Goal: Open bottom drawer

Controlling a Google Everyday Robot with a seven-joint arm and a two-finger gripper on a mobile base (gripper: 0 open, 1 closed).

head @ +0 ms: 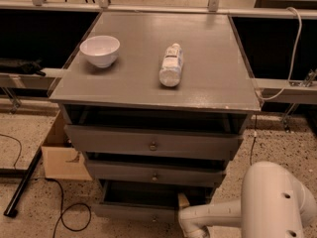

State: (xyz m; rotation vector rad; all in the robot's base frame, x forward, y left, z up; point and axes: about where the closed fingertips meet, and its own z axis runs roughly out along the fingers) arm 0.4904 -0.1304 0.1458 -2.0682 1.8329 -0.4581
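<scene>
- Gripper (188, 216) sits low at the bottom edge of the view, at the end of the white arm (267, 207) that reaches in from the right. Whether it is spread or pressed together I cannot tell.
- Just to its left, touching or nearly so, is the bottom drawer (131, 211), the lowest of three. The gripper is at that drawer's right end, not at the centre where a knob would be.
- That drawer's front stands forward of the cabinet, with a dark opening showing behind it, so in my judgement the drawer is already partly open.
- What is left, as far as I can judge, is perhaps to draw it out further, then move clear.
- Above the gripper are the middle drawer (154, 174) and then the top drawer (152, 144), each with a small knob.
- Higher up, on the cabinet top (208, 68), a bottle (171, 64) lies on its side, and further left stands a white bowl (100, 50).
- Far to the gripper's left, a cardboard box (62, 160) sits on the floor by the cabinet.
</scene>
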